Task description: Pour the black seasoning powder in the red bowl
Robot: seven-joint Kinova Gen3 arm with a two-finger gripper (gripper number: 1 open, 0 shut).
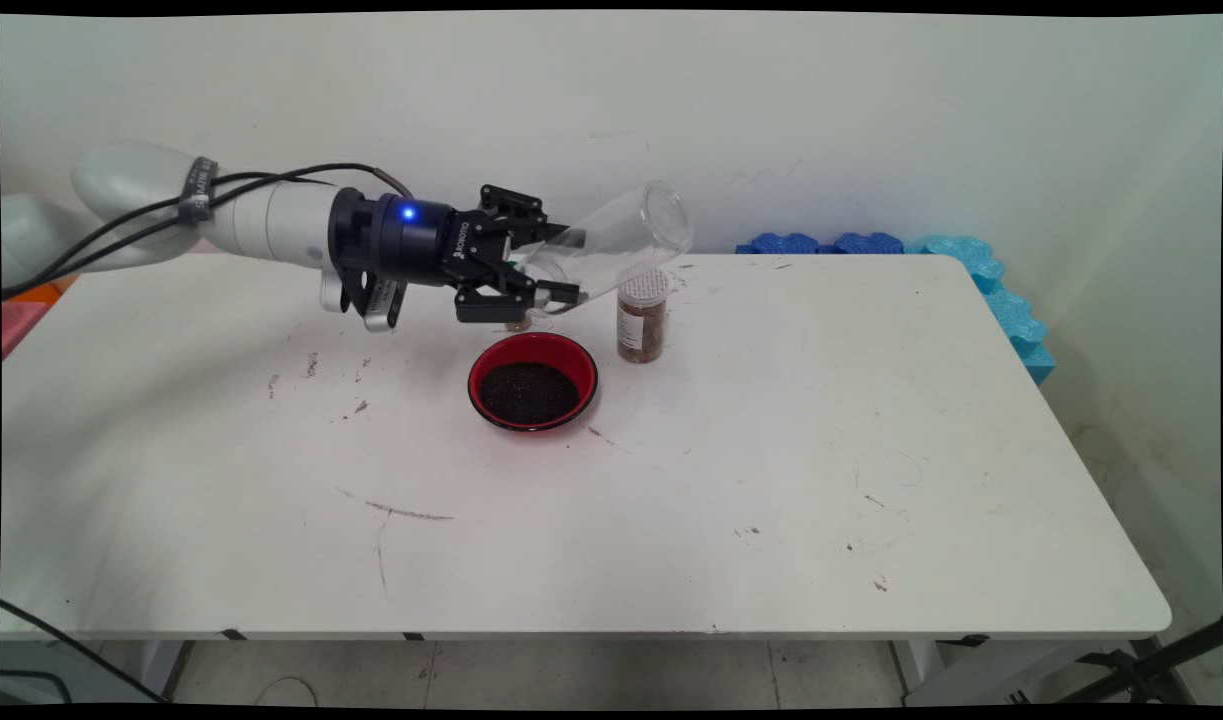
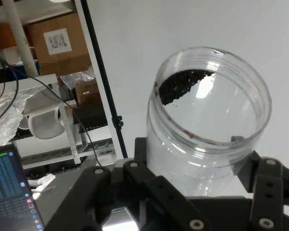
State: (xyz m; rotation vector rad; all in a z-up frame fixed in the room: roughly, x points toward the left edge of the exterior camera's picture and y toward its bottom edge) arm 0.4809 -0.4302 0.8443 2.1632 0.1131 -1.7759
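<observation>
Black two-finger gripper (image 1: 543, 272) pinches a clear round plastic jar (image 1: 611, 247) near its mouth, long axis tilted, mouth down and toward the hand; dark grains cling inside. Below the gripper: glossy red bowl (image 1: 533, 381) of dark granules. Just beyond: small upright spice jar (image 1: 642, 316), brown contents.

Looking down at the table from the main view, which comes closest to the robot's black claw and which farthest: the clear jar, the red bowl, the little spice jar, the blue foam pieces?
1. Clear jar: held in the gripper, tilted.
2. Red bowl: just below it on the table.
3. Spice jar: upright, right of the bowl.
4. Blue foam pieces: far right table edge.
</observation>
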